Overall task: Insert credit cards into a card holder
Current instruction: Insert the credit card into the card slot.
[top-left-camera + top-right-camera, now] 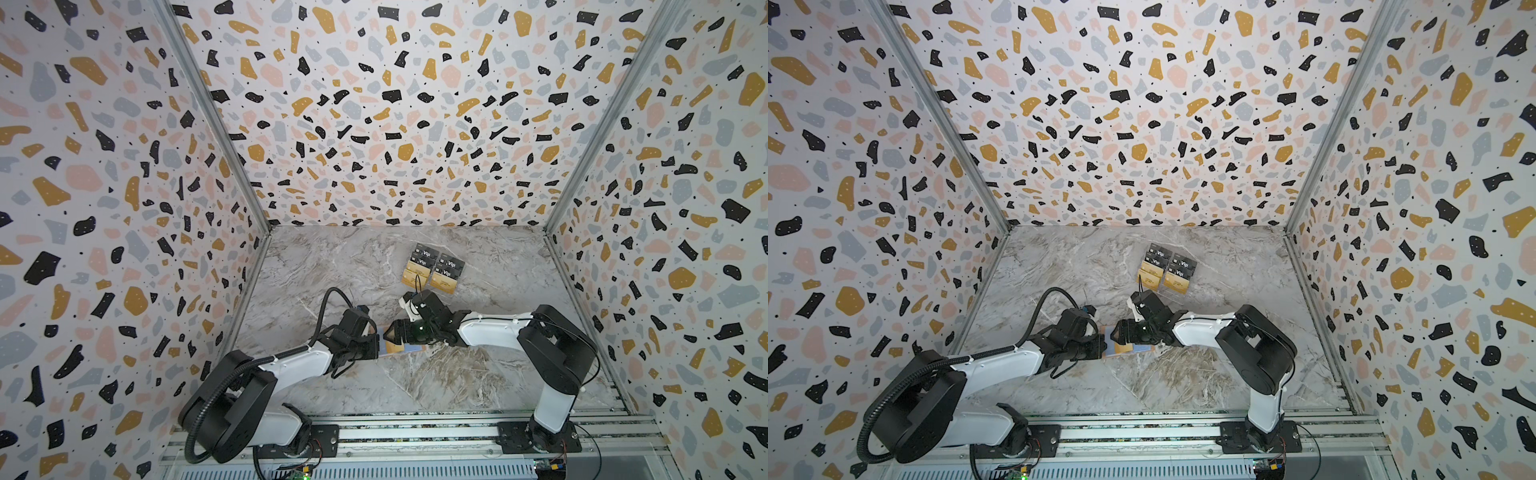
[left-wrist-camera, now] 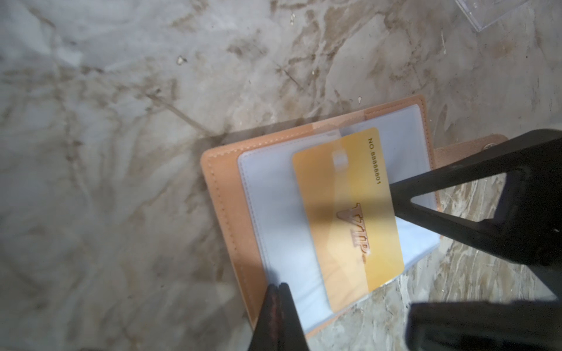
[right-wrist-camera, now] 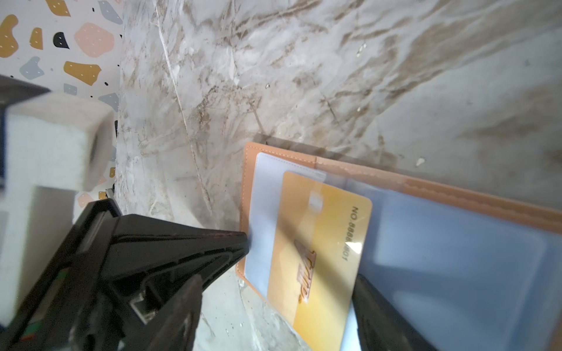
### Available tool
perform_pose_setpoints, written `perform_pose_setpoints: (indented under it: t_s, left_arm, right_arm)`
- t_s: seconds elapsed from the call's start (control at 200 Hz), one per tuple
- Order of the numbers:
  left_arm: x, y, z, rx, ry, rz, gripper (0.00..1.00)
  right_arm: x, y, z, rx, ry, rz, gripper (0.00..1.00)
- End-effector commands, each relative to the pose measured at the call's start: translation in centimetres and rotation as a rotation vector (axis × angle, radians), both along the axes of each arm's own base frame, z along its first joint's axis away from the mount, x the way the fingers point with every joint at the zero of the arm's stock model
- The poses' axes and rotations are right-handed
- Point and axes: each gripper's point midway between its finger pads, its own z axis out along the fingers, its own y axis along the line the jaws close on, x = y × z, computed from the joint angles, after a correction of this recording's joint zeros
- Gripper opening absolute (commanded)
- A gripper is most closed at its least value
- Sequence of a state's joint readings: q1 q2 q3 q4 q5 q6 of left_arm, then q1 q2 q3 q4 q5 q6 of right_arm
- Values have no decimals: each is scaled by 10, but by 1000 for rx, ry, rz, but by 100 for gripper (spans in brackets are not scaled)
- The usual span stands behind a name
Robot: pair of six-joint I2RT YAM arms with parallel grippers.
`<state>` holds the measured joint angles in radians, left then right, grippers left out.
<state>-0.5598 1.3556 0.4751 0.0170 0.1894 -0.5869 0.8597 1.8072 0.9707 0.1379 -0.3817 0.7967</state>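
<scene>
Insertion of one credit card looks about half done: it lies part-way under a clear sleeve of the open card holder, flat on the counter between both arms. Shut tight and holding nothing, the left end effector rests at the sleeve's edge. Wide open and empty, the right end effector has one finger against the card's exposed edge. More black and gold cards wait farther back.
</scene>
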Motion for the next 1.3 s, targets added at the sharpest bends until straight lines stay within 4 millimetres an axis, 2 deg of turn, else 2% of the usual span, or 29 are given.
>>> perform_pose_setpoints:
  t_s: [0.0,0.571,0.786,0.881,1.066,1.196,1.297]
  left_arm:
    - [-1,2,1,-26,-16,-7,0]
    - [-5,9,0,-86,-17,11,0]
    - [-3,10,1,-102,-17,27,0]
    - [-1,9,5,-106,-26,24,0]
    - [5,10,13,-87,-37,25,0]
    - [7,13,18,-57,-39,27,0]
    - [12,14,25,-27,-42,19,0]
  right_arm:
    - [-5,9,5,-8,13,17,77]
    - [-18,31,2,2,19,-16,77]
    - [-19,34,20,80,-13,-8,77]
    - [-21,28,24,76,-13,-8,77]
    - [-23,1,15,-6,-19,-17,78]
    - [-21,-12,27,12,-48,-18,78]
    - [-11,-20,40,37,-86,-10,75]
